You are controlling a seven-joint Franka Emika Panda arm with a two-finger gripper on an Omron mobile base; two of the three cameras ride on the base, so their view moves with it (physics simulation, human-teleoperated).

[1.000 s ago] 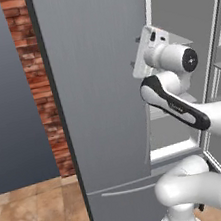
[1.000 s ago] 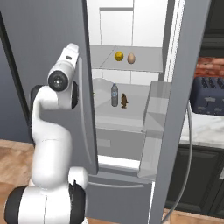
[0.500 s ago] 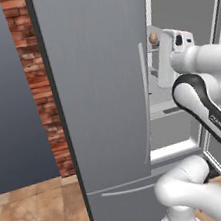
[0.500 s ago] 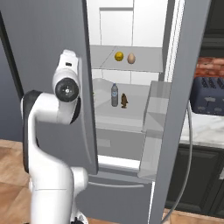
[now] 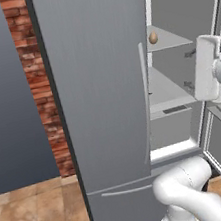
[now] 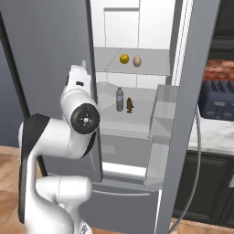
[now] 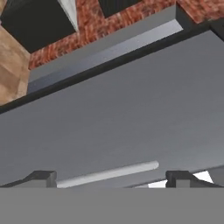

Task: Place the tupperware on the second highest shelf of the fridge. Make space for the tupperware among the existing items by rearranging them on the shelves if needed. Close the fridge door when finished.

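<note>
With the right door swung wide, the fridge (image 6: 137, 27) shows you a yellow fruit (image 6: 124, 58) and a tan egg (image 6: 137, 61) side by side on one shelf (image 6: 146, 68). On the slab below stand a small bottle (image 6: 119, 99) and a dark figure-like item (image 6: 130, 105). Your gripper (image 7: 111, 177) has its jaws spread wide, gripping nothing, facing the closed left door (image 7: 122, 113) with its slim handle (image 7: 109, 173) just ahead.

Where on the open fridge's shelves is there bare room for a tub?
The shelf with the yellow fruit and egg is bare left of the fruit. The shelf below holds a bottle and a small dark item mid-shelf; it is bare to their right.
</note>
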